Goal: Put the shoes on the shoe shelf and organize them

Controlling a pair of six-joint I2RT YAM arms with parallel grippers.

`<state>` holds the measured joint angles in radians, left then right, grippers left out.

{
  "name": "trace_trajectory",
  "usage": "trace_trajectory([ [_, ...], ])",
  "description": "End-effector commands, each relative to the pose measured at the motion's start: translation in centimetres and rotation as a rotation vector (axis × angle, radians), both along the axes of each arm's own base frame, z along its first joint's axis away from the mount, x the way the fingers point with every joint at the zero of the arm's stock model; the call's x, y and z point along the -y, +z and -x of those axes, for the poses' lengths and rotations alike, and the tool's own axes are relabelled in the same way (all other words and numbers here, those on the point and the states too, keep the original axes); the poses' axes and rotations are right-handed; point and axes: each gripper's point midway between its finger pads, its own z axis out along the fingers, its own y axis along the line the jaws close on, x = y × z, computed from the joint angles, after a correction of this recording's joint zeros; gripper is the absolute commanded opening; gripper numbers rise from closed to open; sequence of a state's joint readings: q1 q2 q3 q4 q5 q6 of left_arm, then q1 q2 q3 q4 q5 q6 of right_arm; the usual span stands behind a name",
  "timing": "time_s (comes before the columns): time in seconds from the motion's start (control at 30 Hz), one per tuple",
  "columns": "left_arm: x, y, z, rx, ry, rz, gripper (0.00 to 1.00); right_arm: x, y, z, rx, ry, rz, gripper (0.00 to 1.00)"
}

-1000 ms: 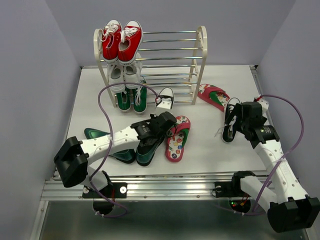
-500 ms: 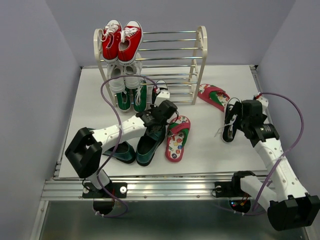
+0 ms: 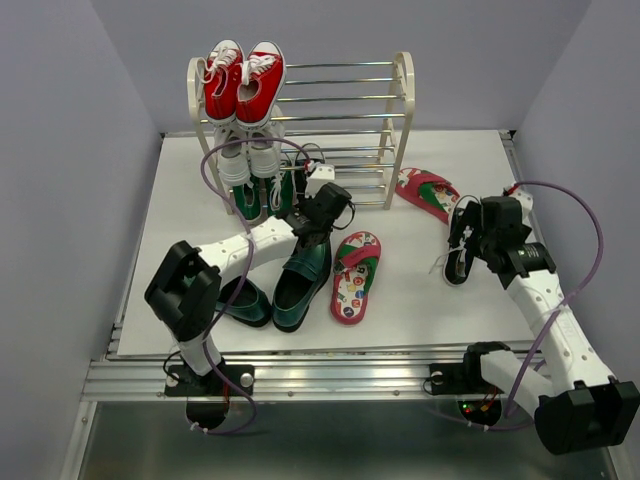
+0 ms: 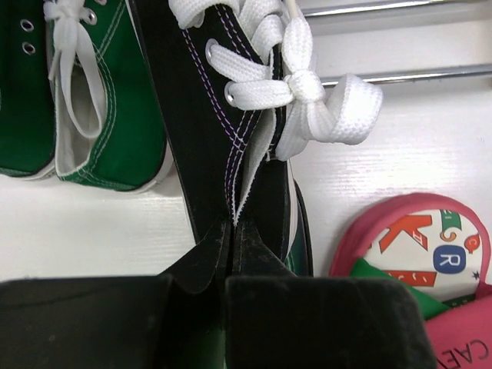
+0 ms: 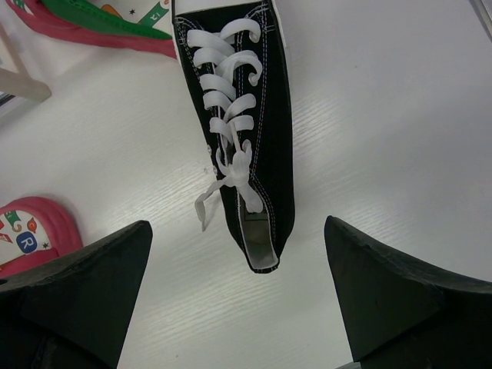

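My left gripper [image 3: 320, 195] [image 4: 231, 234] is shut on the heel of a black sneaker with white laces [image 3: 319, 176] [image 4: 219, 115]. It holds that sneaker toe-first at the bottom of the shoe shelf [image 3: 402, 95], just right of a green sneaker pair [image 3: 262, 195] [image 4: 100, 115]. The other black sneaker [image 3: 458, 250] [image 5: 250, 131] lies on the table. My right gripper [image 3: 472, 240] [image 5: 237, 231] hangs open over its heel, fingers wide on either side and apart from it. Two dark green loafers [image 3: 305, 275] and one red flip-flop [image 3: 355, 275] [image 4: 430, 254] lie mid-table. A second flip-flop [image 3: 428, 192] [image 5: 100, 23] is by the shelf's right foot.
Red sneakers [image 3: 243, 80] sit on the shelf's top tier at the left, white sneakers [image 3: 245, 150] one tier below. The shelf's right half shows bare chrome rods [image 3: 345, 100]. Grey walls close in left, right and behind. The left arm's cable [image 3: 215, 165] loops in front of the shelf.
My left arm has carried the black sneaker away from me, from above the loafers to the shelf's bottom tier beside the green pair. The right gripper has barely shifted.
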<state>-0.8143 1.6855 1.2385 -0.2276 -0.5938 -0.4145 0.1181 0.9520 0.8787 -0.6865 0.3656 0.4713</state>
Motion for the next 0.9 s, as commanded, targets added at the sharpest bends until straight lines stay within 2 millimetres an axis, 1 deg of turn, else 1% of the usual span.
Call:
trace_trajectory([
  [0.0, 1.0, 5.9, -3.3, 0.189, 0.033, 0.062, 0.0, -0.2, 2.3, -1.5, 0.071, 0.016, -0.001, 1.0],
  [0.13, 0.8, 5.8, -4.1, 0.213, 0.042, 0.045, 0.0, -0.2, 2.2, -1.6, 0.062, 0.018, 0.003, 1.0],
  [0.23, 0.7, 5.8, -5.2, 0.224, 0.049, 0.05, 0.0, -0.2, 2.3, -1.7, 0.065, 0.019, 0.003, 1.0],
  [0.37, -0.1, 6.2, -6.4, 0.249, 0.074, 0.029, 0.0, -0.1, 2.3, -1.6, 0.066, 0.018, 0.008, 1.0],
  [0.63, 0.1, 7.0, -7.6, 0.295, 0.073, 0.043, 0.0, 0.0, 1.7, -1.6, 0.052, 0.015, 0.014, 1.0],
  [0.87, -0.2, 7.1, -8.7, 0.315, 0.082, 0.047, 0.0, 0.1, 2.1, -1.6, 0.064, 0.013, 0.02, 1.0],
])
